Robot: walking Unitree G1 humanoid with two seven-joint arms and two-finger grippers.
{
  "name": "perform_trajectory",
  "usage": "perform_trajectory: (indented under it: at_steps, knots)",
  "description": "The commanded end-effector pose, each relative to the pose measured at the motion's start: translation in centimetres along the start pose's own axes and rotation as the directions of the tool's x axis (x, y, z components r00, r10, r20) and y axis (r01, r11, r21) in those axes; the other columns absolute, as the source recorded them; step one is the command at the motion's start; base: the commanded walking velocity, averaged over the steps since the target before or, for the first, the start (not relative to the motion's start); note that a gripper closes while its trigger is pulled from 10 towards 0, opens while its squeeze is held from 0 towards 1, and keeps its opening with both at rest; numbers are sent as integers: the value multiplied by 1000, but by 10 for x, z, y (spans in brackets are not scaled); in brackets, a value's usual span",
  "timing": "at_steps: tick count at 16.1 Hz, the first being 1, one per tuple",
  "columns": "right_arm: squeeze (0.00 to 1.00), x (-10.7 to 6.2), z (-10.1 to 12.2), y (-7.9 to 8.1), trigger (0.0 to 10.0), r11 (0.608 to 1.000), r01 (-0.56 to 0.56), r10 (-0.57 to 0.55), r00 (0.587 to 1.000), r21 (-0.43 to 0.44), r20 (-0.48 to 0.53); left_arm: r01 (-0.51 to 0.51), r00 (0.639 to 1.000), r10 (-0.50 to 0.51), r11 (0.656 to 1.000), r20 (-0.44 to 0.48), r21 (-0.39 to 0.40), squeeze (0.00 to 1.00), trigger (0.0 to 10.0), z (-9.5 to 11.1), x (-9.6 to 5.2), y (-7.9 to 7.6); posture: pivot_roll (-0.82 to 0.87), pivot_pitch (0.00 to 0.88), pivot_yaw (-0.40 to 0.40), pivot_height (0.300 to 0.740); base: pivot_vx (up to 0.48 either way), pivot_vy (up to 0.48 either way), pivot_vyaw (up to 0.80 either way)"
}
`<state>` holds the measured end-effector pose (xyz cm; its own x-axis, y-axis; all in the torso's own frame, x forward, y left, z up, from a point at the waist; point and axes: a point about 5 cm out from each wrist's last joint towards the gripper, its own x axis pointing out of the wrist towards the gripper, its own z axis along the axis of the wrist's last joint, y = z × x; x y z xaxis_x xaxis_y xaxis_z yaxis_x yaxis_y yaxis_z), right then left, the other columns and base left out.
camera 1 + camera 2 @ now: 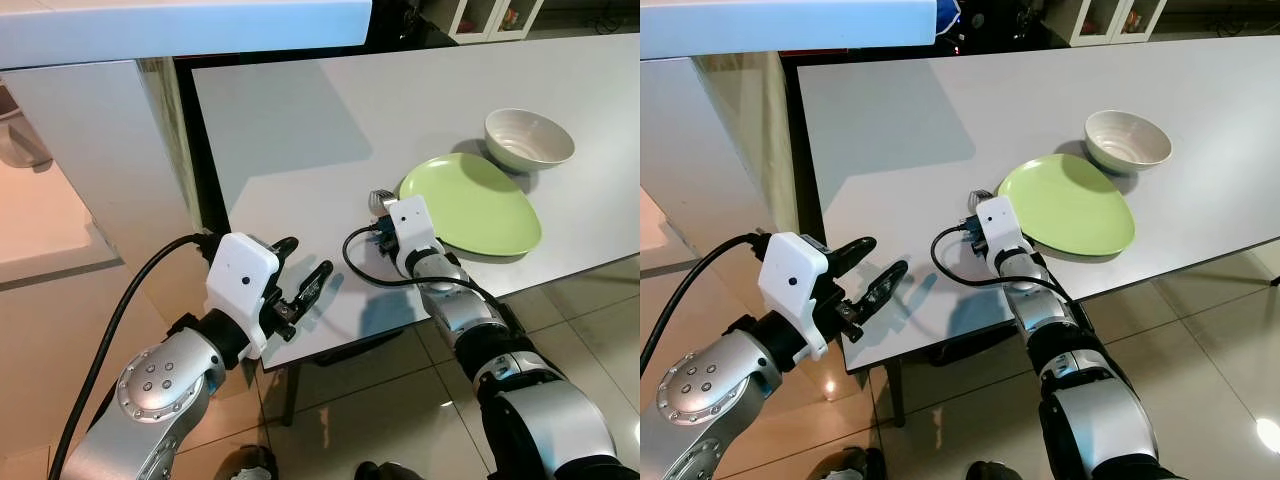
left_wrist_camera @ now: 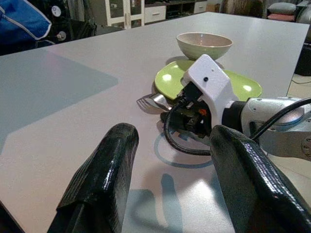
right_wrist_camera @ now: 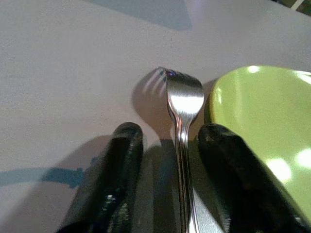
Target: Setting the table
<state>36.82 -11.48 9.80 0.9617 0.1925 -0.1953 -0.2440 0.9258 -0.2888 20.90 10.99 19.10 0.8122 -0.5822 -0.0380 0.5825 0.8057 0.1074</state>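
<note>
A pale grey worktop (image 1: 330, 130) stands on a tiled floor (image 1: 400, 420), with a white counter (image 1: 100, 170) at nine o'clock. The left hand (image 1: 298, 283) hovers wide open and empty over the near corner. At centre the right hand (image 3: 167, 145) is spread either side of a fork (image 3: 183, 104), which lies just beside a green plate (image 1: 470, 205). A white bowl (image 1: 528, 137) sits at two o'clock. The left wrist view also shows cabinets (image 2: 131, 9).

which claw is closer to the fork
Right. The right claw straddles the fork beside the green plate; the left claw hovers open at the table's near corner.
</note>
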Motion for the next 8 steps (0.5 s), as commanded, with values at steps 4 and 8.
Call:
perform_trajectory:
  at_steps: [4,8]
  knots:
    - [1000,0,7,0,10000,999,-25,26,998,-29,49,26,1000,-26,1000,8,8,0,10000,1,2,-1,209,101,-58,740,0,0,0]
    - [0,-8,18,16,10000,990,-127,134,977,-55,168,24,1000,-24,1000,12,15,0,10000,2,2,1,215,89,-60,740,0,0,0]
